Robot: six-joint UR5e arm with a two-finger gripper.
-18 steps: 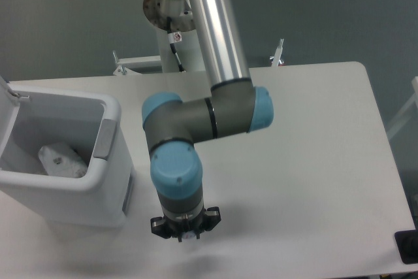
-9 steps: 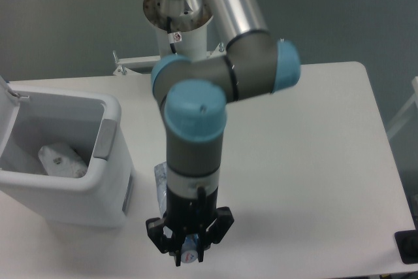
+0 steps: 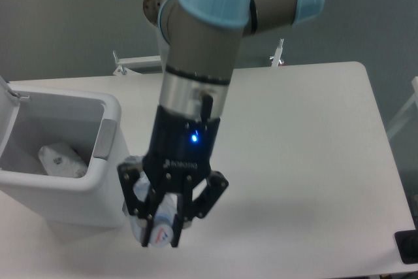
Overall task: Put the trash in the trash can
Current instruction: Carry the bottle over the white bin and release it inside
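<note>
My gripper [image 3: 163,223] points down and is shut on the crushed clear plastic bottle [image 3: 157,227], whose bluish label and white cap show between the fingers. It holds the bottle above the table, just right of the trash can [image 3: 98,187]. The trash can is a boxy white bin with a grey side panel [image 3: 104,140]; its lid [image 3: 5,106] stands open at the left. A crumpled clear wrapper [image 3: 60,160] lies inside the bin.
The white table [image 3: 307,161] stretches to the right. A dark object [image 3: 407,246] sits at the table's right front corner. The arm's base mount [image 3: 176,31] stands behind the table's far edge.
The gripper has risen from the table with the bottle in it and has come closer to the camera and slightly left toward the bin. The bin and wrapper have not moved.
</note>
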